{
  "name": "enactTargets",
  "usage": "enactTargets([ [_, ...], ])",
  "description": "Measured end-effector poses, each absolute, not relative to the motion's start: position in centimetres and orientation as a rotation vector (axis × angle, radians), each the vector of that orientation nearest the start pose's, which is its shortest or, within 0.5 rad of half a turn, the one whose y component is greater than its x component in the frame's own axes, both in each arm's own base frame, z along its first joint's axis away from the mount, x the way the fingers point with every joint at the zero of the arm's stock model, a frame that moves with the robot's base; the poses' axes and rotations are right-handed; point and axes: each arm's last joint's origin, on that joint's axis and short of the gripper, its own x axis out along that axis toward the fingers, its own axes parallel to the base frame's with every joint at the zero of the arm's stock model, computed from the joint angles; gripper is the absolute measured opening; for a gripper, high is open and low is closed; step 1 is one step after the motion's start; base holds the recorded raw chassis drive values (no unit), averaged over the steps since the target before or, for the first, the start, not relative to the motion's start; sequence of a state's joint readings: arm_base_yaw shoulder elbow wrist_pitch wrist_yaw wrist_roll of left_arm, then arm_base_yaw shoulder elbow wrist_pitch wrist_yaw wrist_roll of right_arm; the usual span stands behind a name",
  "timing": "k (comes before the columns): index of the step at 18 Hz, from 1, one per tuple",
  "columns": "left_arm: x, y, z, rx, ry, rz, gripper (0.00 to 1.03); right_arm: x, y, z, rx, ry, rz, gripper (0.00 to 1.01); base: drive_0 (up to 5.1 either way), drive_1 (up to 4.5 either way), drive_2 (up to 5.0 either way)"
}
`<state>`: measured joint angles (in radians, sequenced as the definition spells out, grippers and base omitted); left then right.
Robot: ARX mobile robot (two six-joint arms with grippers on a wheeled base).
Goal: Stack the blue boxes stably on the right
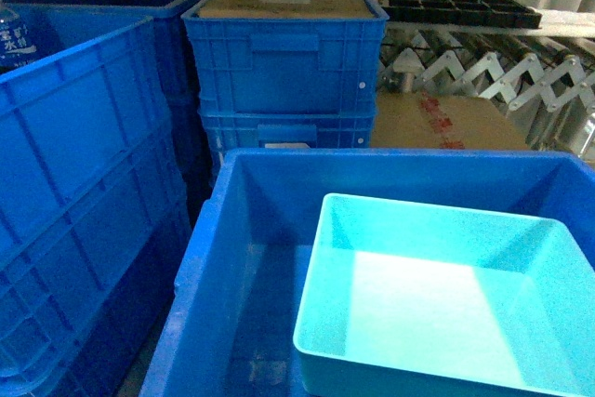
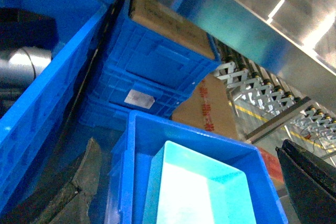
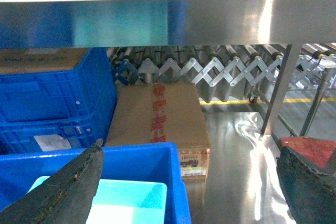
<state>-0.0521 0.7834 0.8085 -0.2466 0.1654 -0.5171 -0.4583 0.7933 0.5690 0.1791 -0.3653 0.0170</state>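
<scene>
One turquoise tub (image 1: 446,304) sitting in the near blue crate (image 1: 214,258), hard against its right side.

Both grippers are out of the head view; both spread wide, holding nothing. Tub's long axis: cannot tell. Ribbed crates (image 1: 279,62) are crowding the left; cardboard carton (image 3: 157,114) and roller conveyor (image 3: 210,72) behind.

Pale turquoise tub (image 1: 446,295) in dark blue crate (image 1: 242,258); brown carton (image 3: 157,114) w/ red print.

Left pincer (image 2: 184,192) gapes wide, holding nothing; right pincer (image 3: 191,192) likewise.
</scene>
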Motion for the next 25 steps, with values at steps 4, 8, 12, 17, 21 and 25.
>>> enactTargets([
  [4, 16.5, -1.3, 31.3, -0.324, 0.03, -0.054, 0.79, 15.6, -5.1, 27.2, 0.01, -0.019, 0.001, 0.7, 0.0, 0.0, 0.0],
  [8, 14.7, 0.0, 24.5, -0.038, 0.014, 0.001, 0.28, 14.0, -2.6, 22.6, 0.008, 0.003, 0.006, 0.19, 0.0, 0.0, 0.0],
  [12, 12.8, 0.0, 20.5, -0.017, 0.005, -0.001, 0.02, 12.4, -0.9, 19.5, 0.004, 0.005, -0.015, 0.02, 0.0, 0.0, 0.0],
  [17, 11.8, 0.0, 18.8, -0.017, 0.005, 0.0, 0.02, 11.6, 0.0, 18.1, 0.003, 0.004, 0.0, 0.02, 0.0, 0.0, 0.0],
  [21, 11.3, 0.0, 18.0, -0.017, 0.002, 0.0, 0.02, 11.1, 0.0, 17.7, 0.003, -0.001, 0.0, 0.02, 0.0, 0.0, 0.0],
  [25, 11.0, 0.0, 17.6, -0.017, -0.001, 0.0, 0.02, 10.8, 0.0, 17.1, 0.003, -0.014, 0.0, 0.02, 0.0, 0.0, 0.0],
])
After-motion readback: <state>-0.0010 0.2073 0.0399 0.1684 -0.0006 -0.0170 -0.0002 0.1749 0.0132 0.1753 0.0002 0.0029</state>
